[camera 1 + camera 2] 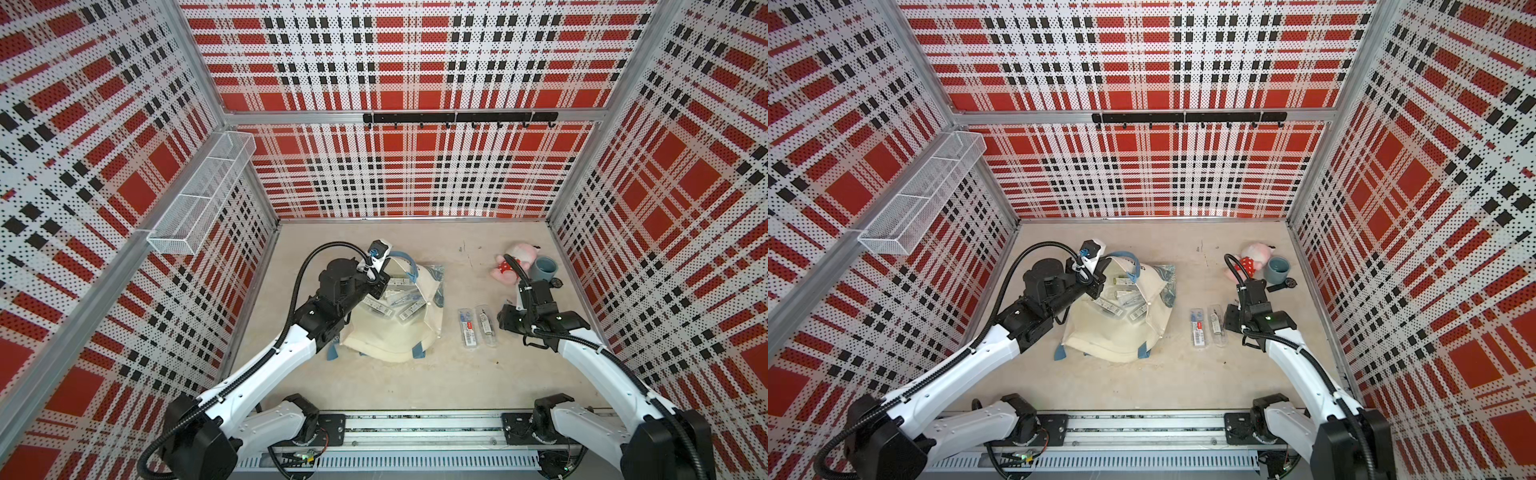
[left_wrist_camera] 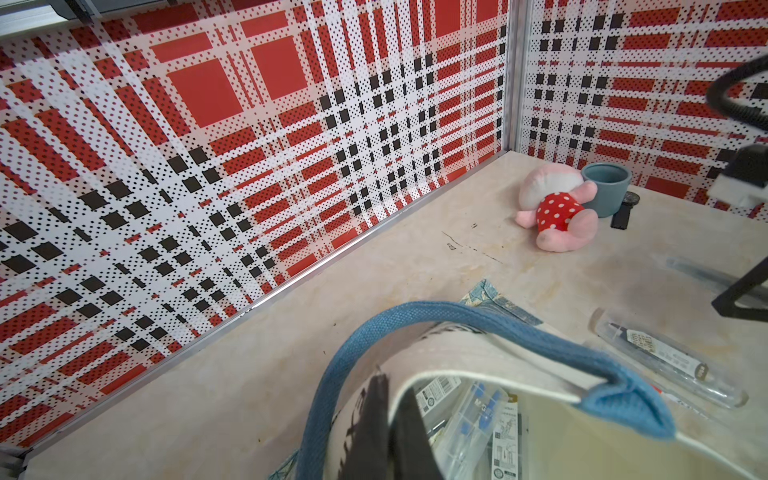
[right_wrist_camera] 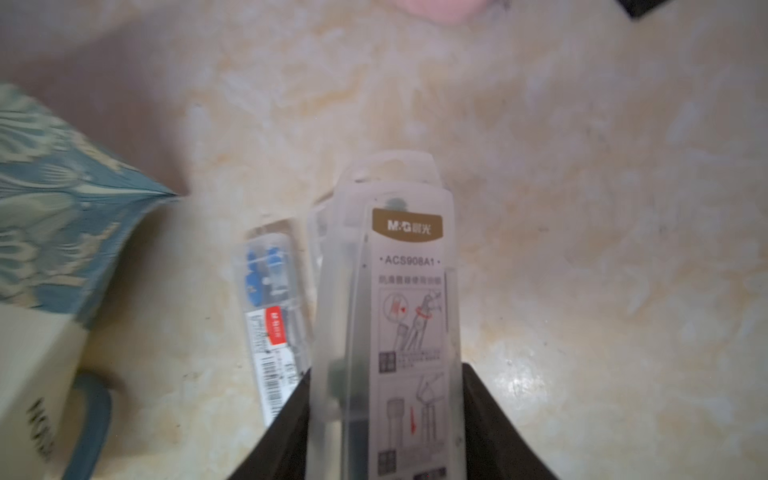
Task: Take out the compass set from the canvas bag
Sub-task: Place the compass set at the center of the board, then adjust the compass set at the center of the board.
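Observation:
The cream canvas bag [image 1: 390,336] [image 1: 1113,336] lies on the table with its mouth held up. My left gripper [image 1: 376,287] [image 2: 388,386] is shut on its rim beside a blue handle [image 2: 436,320]. Several clear compass set cases [image 1: 399,303] [image 2: 469,419] lie inside the bag. My right gripper [image 1: 500,322] [image 3: 386,370] is shut across the width of one clear compass set [image 3: 407,291] [image 1: 485,326], right of the bag and low at the table. Whether it rests on the table I cannot tell. Another set with blue parts and a red label [image 3: 270,299] [image 1: 466,328] lies beside it.
A pink plush toy [image 1: 513,264], a grey-blue cup [image 1: 544,270] and a small black object [image 1: 555,284] sit at the far right of the table. A wire basket [image 1: 203,195] hangs on the left wall and a black hook rail [image 1: 457,117] on the back wall.

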You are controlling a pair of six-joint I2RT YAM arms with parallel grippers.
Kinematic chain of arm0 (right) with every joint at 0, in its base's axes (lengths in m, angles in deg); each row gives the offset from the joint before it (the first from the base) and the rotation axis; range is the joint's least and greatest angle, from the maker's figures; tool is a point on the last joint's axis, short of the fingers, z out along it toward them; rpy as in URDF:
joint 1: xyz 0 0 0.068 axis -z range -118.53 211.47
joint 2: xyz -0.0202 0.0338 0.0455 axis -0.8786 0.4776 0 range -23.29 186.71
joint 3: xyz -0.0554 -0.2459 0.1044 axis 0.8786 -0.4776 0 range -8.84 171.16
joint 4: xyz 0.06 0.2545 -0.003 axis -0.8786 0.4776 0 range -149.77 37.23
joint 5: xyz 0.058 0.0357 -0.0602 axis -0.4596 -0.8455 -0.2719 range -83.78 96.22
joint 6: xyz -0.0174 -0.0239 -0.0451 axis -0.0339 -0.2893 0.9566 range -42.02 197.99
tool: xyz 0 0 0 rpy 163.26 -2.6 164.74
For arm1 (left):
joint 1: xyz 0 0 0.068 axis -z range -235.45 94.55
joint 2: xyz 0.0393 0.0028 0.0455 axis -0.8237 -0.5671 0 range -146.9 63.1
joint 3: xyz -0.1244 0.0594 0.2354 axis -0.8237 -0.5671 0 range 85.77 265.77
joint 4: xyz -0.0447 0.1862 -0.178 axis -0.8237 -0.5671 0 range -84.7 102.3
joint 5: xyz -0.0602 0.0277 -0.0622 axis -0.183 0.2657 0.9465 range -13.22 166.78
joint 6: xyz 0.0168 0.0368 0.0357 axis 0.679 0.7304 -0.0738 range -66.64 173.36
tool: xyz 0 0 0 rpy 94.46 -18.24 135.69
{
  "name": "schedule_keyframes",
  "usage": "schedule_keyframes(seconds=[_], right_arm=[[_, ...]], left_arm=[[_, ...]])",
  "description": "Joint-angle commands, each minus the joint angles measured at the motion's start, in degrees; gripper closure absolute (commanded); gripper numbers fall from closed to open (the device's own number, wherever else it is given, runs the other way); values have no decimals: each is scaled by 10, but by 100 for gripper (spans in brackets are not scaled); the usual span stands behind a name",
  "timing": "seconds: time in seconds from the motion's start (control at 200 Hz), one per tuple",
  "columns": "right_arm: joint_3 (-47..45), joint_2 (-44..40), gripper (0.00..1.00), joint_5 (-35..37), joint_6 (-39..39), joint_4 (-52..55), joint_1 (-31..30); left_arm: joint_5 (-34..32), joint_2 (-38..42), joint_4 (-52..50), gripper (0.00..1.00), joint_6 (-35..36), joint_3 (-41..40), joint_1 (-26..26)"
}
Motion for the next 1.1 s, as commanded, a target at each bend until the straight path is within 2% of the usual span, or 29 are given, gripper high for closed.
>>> schedule_keyframes(seconds=[0.0,0.456,0.887,1.092], right_arm=[[-11,17,61,-1,-30,-63,19],[-45,103,55,0,-19,-177,50],[-58,118,39,-16,-19,-197,65],[-47,134,39,-23,-19,-211,69]], left_arm=[[22,17,67,100,-9,7,-6],[47,20,74,100,-24,9,-9],[40,18,71,100,-23,12,-9],[41,19,70,100,-23,10,-8]])
